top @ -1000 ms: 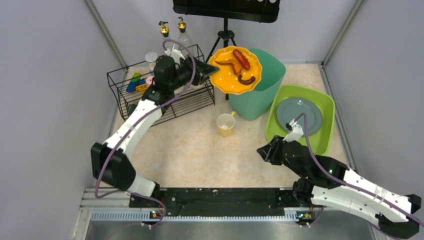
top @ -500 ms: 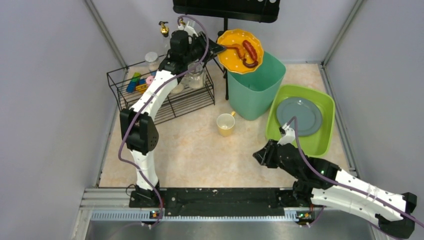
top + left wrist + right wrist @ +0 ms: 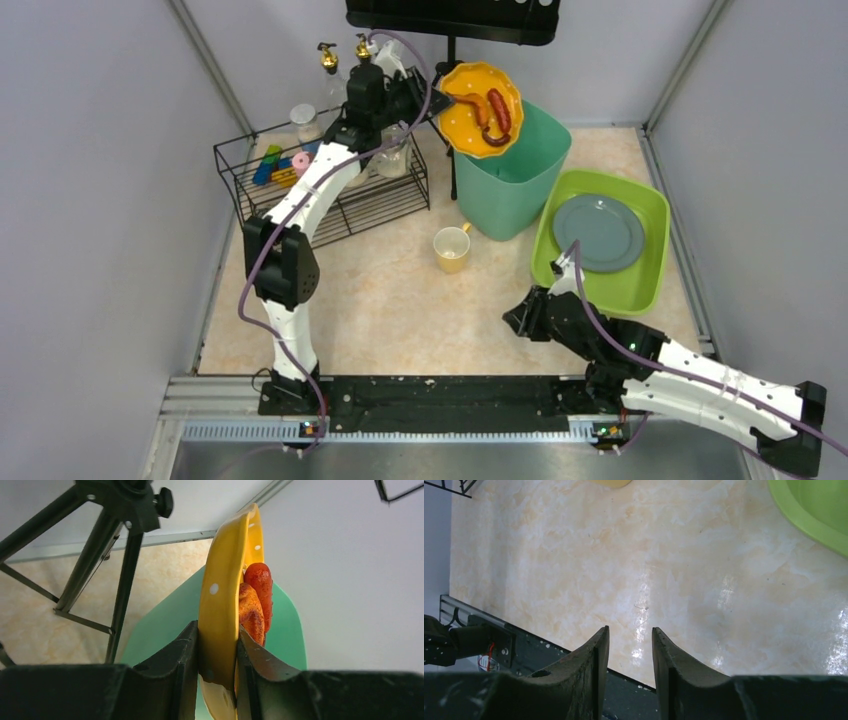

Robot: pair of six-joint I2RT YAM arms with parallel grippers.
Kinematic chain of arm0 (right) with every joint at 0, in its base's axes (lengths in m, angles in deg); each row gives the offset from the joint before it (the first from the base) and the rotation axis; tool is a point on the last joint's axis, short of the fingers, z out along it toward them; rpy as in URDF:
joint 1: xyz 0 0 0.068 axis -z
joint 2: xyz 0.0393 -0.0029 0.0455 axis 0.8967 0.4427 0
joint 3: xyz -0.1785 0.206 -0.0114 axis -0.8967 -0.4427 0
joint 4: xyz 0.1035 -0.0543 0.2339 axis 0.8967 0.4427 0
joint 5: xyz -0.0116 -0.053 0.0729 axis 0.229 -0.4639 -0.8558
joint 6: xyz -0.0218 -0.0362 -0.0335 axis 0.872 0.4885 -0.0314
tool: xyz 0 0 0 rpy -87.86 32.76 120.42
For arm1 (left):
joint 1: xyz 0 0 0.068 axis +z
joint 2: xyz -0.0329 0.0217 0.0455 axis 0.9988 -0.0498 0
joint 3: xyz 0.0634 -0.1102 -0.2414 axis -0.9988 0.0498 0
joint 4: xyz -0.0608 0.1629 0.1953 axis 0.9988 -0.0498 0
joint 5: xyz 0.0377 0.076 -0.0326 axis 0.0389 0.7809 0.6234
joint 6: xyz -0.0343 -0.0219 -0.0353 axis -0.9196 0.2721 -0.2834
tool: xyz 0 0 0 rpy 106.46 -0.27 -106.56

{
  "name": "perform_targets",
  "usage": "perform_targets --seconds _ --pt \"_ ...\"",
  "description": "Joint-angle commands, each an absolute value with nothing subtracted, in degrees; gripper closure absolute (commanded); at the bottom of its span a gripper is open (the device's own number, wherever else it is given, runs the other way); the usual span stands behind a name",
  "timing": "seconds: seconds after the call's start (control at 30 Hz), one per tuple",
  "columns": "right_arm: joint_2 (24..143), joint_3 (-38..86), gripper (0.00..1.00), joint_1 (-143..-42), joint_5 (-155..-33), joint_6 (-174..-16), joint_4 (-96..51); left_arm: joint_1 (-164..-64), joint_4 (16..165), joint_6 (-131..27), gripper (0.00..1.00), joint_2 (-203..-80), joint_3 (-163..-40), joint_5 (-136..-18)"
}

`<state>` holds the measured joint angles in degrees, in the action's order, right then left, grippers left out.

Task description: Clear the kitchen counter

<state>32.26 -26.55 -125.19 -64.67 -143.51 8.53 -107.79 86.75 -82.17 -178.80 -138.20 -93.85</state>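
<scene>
My left gripper is shut on the rim of a yellow dotted plate, held tilted steeply above the teal tub. In the left wrist view the plate stands almost on edge between my fingers, the gripper clamped on its rim. Red-brown sausages lie against the plate's face above the tub. My right gripper hovers low over the beige marbled kitchen counter, empty, jaws a little apart. A yellow cup stands on the counter.
A lime tray holding a grey plate sits at the right. A black wire rack with glasses and coloured items stands at the back left. A tripod stands behind the tub. Grey walls enclose the counter.
My left arm has moved the yellow plate back over the tub and tilted it steeper, and the sausages have slid together. My right arm has drawn back slightly toward the front.
</scene>
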Motion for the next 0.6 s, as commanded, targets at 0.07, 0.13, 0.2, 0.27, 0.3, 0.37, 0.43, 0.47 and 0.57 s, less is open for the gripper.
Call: perform_targets --seconds 0.07,0.13,0.2,0.27,0.3,0.37,0.43,0.47,0.57 --pt "30.66 -27.95 0.64 -125.54 -65.5 -144.11 5.66 -112.29 95.73 -70.63 1.0 -174.32 -142.25 -92.6" --pt "30.13 -28.18 0.64 -125.56 -65.65 -144.16 5.65 -112.95 95.55 -68.11 1.0 -174.05 -142.3 -91.44" --pt "29.99 -28.61 0.64 -125.51 -65.83 -144.38 5.58 -113.68 96.13 -65.8 1.0 -173.79 -142.29 -91.15" --pt "30.0 -29.05 0.64 -125.56 -66.23 -144.48 5.28 -114.95 96.17 -61.89 1.0 -173.67 -142.45 -89.91" --pt "29.95 -29.33 0.64 -125.51 -66.36 -144.49 5.12 -115.86 95.8 -59.76 1.0 -173.73 -142.83 -88.93" --pt "29.78 -29.68 0.64 -125.53 -66.5 -144.66 4.9 -117.7 95.02 -54.57 1.0 -173.82 -143.55 -86.43" --pt "29.44 -30.1 0.64 -125.54 -66.61 -144.75 4.65 -119.03 95.65 -50.92 1.0 -173.72 -143.16 -84.19" --pt "29.3 -30.18 0.64 -125.51 -66.57 -144.76 4.68 -119.65 96.81 -49.29 1.0 -173.4 -142.15 -83.02" --pt "28.82 -30.51 0.64 -125.54 -66.64 -144.7 4.63 -121.48 105.86 -44.17 1.0 -169.91 -134.95 -78.64"
